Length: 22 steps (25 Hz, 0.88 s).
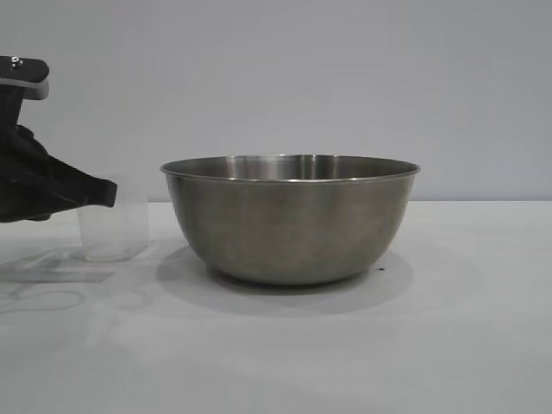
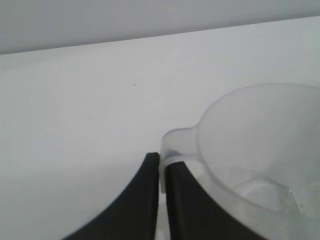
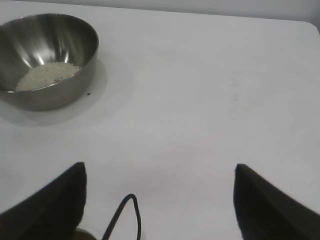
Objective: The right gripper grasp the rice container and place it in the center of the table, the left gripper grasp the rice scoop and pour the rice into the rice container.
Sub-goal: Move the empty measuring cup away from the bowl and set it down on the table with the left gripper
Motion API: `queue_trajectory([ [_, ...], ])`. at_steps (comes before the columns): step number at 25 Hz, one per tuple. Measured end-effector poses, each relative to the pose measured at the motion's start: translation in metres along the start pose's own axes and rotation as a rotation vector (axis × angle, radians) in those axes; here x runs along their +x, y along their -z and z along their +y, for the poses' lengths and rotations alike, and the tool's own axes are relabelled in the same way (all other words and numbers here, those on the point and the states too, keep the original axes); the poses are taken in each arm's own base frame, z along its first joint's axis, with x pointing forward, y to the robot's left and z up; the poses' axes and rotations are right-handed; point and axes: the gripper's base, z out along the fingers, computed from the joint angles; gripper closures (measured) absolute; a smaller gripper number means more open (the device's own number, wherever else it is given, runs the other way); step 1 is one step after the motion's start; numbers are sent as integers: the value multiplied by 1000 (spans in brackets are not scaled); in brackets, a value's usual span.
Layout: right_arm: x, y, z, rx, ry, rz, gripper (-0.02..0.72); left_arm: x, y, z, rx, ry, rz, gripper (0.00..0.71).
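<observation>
The rice container, a wide steel bowl, stands on the white table near its middle. In the right wrist view the rice container holds a pale layer of rice. The rice scoop, a small translucent cup, stands upright on the table left of the bowl. My left gripper is at the scoop. In the left wrist view it is shut on the loop handle of the rice scoop, which looks empty. My right gripper is open and empty, well away from the bowl.
A thin black cable loops between the right fingers. A small dark speck lies on the table beside the bowl. A pale wall rises behind the table's far edge.
</observation>
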Motion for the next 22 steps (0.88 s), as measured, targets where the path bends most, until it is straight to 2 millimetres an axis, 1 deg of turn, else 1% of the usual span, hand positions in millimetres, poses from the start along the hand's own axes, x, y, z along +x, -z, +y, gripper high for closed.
queue_trajectory([
  [4,0,0,0,0,0,0,161,1,1,0,0,-1,4,499],
  [7,0,0,0,0,0,0,161,4,7,3,-1,-8,24,499],
  [8,0,0,0,0,0,0,161,4,10,4,1,-11,29,459],
  [9,0,0,0,0,0,0,161,3,14,5,1,-11,29,477],
  [15,0,0,0,0,0,0,161,-12,33,12,7,-2,1,477],
  [22,0,0,0,0,0,0,161,-25,60,15,78,-27,-31,477],
])
